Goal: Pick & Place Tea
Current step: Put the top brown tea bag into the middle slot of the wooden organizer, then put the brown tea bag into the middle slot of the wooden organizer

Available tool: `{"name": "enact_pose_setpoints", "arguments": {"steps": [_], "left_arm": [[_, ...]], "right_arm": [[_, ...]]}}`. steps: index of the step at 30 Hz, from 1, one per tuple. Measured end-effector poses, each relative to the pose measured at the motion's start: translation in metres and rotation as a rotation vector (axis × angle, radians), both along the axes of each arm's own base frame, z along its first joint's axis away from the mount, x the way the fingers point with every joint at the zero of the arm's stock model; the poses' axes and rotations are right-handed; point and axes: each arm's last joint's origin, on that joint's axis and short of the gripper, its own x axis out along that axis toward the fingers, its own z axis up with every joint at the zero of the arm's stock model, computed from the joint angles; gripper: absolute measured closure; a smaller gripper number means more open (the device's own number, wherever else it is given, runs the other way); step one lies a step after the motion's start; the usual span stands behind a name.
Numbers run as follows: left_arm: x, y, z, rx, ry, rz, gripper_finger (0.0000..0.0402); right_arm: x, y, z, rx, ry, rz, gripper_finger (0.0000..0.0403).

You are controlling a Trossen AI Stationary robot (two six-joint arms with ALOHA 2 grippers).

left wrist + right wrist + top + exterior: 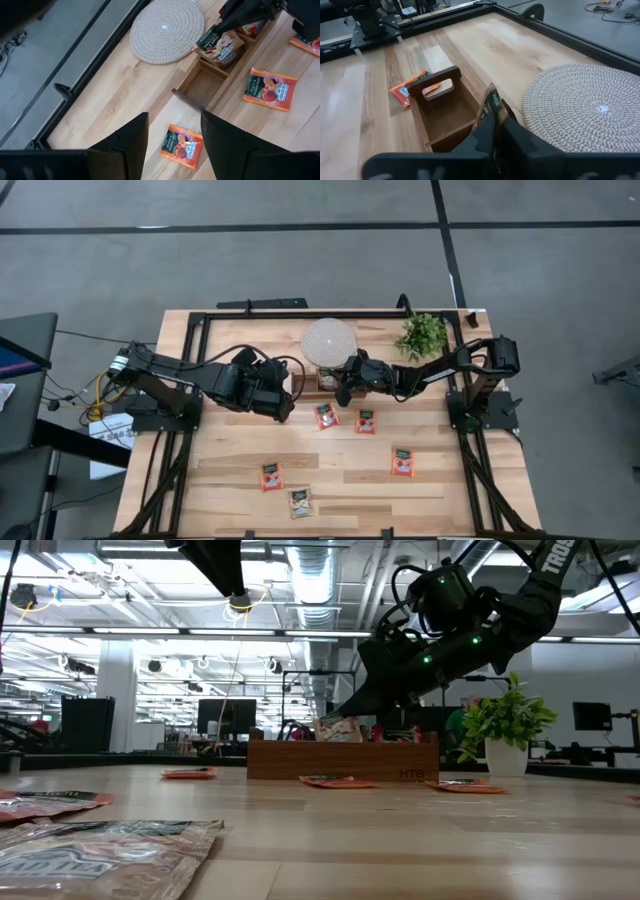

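right pincer [220, 27]: pinching a tan sachet [216, 44] right over the tray's [197, 86] middle slot
left pincer [172, 135]: spread wide, hovering above a red sachet [181, 145] on the counter [340, 470]
around: woven mat [167, 29] beside tray, plant [423, 334] further off

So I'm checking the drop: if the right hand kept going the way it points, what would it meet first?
Probably the wooden tray: the right hand, shut on a tea sachet, points down at its middle compartment, though depth is unclear.
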Motion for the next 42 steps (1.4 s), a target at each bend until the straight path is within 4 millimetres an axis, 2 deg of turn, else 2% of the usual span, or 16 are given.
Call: {"name": "enact_pose_setpoints", "arguments": {"steps": [8,13,18,23,27,31,37,42], "left_arm": [[0.000,0.000,0.000,0.002,0.002,-0.006,0.0228],[0.000,0.000,0.000,0.003,0.005,-0.009,0.0228],[0.000,-0.001,0.000,0.004,0.006,-0.015,0.0228],[-0.001,-0.007,0.000,0.011,0.019,-0.048,0.0228],[-0.002,-0.011,0.000,0.003,0.019,-0.066,0.0228],[-0.003,-0.016,0.000,-0.020,0.020,-0.085,0.0228],[0.000,-0.024,-0.001,-0.116,-0.005,-0.128,0.0228],[0.003,-0.032,0.000,-0.210,-0.043,-0.152,0.0228]], "right_arm": [[0.000,0.000,0.000,-0.001,0.001,-0.002,0.0304],[-0.001,-0.002,0.002,-0.019,-0.001,-0.005,0.0281],[-0.004,0.001,0.019,-0.063,-0.027,0.017,0.0289],[-0.014,0.013,0.054,-0.184,-0.069,0.093,0.0311],[-0.031,0.030,0.085,-0.271,-0.086,0.173,0.0327],[-0.054,0.047,0.105,-0.290,-0.058,0.252,0.0336],[-0.087,0.078,0.120,-0.257,-0.005,0.394,0.0339],[-0.102,0.104,0.124,-0.175,-0.022,0.493,0.0340]]}}
